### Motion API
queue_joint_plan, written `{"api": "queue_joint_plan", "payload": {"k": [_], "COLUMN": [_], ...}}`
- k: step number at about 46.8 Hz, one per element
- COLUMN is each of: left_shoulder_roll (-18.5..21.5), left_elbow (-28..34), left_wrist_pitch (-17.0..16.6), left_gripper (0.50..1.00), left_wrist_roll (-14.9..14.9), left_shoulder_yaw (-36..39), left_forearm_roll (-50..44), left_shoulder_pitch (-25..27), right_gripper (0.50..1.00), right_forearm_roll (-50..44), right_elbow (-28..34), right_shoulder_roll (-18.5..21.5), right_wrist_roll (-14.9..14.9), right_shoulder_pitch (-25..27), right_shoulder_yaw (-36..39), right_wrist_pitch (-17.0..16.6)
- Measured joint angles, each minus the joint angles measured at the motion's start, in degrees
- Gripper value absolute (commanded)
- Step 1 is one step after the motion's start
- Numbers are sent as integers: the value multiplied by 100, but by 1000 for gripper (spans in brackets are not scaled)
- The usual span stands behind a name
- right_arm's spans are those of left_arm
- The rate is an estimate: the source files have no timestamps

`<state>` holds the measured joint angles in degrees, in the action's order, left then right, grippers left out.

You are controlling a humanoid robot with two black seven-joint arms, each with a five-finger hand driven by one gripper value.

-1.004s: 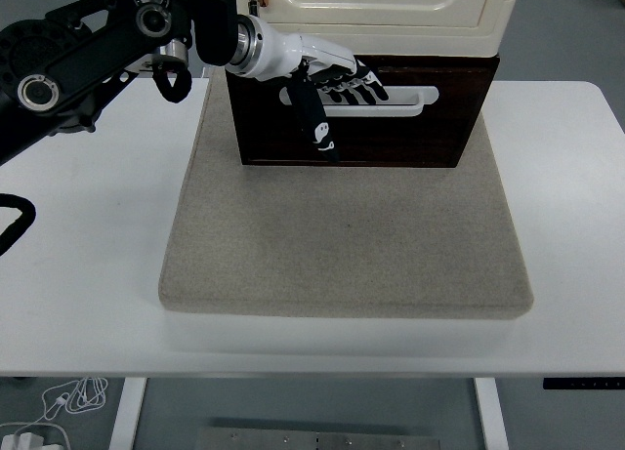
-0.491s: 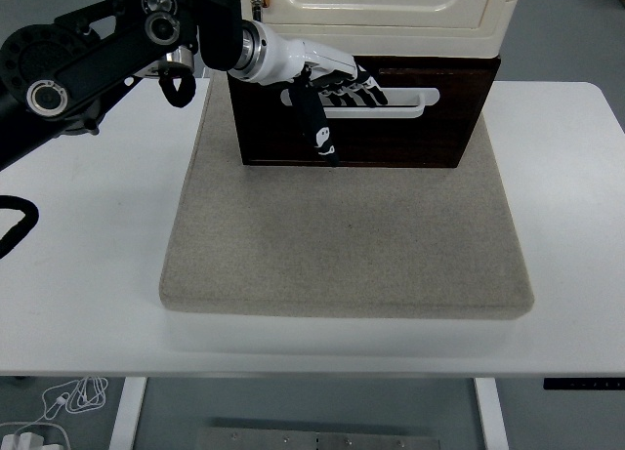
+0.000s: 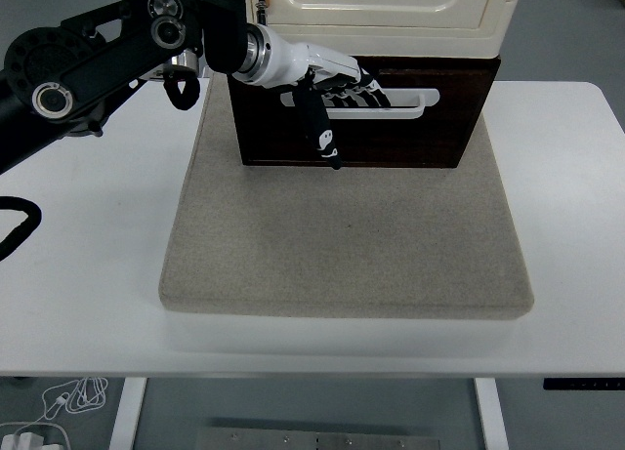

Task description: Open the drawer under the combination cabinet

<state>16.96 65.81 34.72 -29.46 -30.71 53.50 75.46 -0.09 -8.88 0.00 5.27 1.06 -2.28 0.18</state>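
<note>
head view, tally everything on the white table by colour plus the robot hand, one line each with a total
beige: 1, the mat
cream: 1, the cabinet
dark brown: 1, the drawer
white: 1, the drawer handle
white and black: 1, the left hand, its fingers hooked into the handle
total: 5

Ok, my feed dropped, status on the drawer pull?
Left hand fingers hooked in the white handle. Dark drawer under the cream cabinet, still closed. Right arm out of view. Grey mat ahead bare.
</note>
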Motion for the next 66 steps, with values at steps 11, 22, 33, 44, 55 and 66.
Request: {"api": "queue_joint_plan", "payload": {"k": [11, 22, 33, 44, 55, 66], "left_shoulder_roll": [0, -2, -34, -35, -70, -105], "left_elbow": [1, 4, 10, 19, 20, 22], "left_wrist_pitch": [0, -303, -386, -378, -375, -362], "left_gripper": [1000, 1000, 1000, 1000, 1000, 1000], "left_wrist_roll": [0, 0, 1, 1, 1, 1], "left_shoulder_yaw": [-9, -11, -6, 4, 97, 100], "left_forearm_roll": [-4, 14, 17, 20, 21, 20], "left_shoulder_pitch": [10, 41, 47, 16, 10, 4], "right_gripper": [928, 928, 928, 928, 928, 928], "right_forearm_roll": [0, 0, 0, 0, 0, 0], "right_elbow": [0, 0, 0, 0, 0, 0], "right_shoulder_roll": [0, 0, 0, 0, 0, 0], "right_wrist_roll": [0, 0, 0, 0, 0, 0], "right_shoulder_pitch": [0, 0, 0, 0, 0, -1], "right_shoulder_yaw": [0, 0, 0, 0, 0, 0], "right_wrist_pitch": [4, 0, 0, 0, 1, 3]}}
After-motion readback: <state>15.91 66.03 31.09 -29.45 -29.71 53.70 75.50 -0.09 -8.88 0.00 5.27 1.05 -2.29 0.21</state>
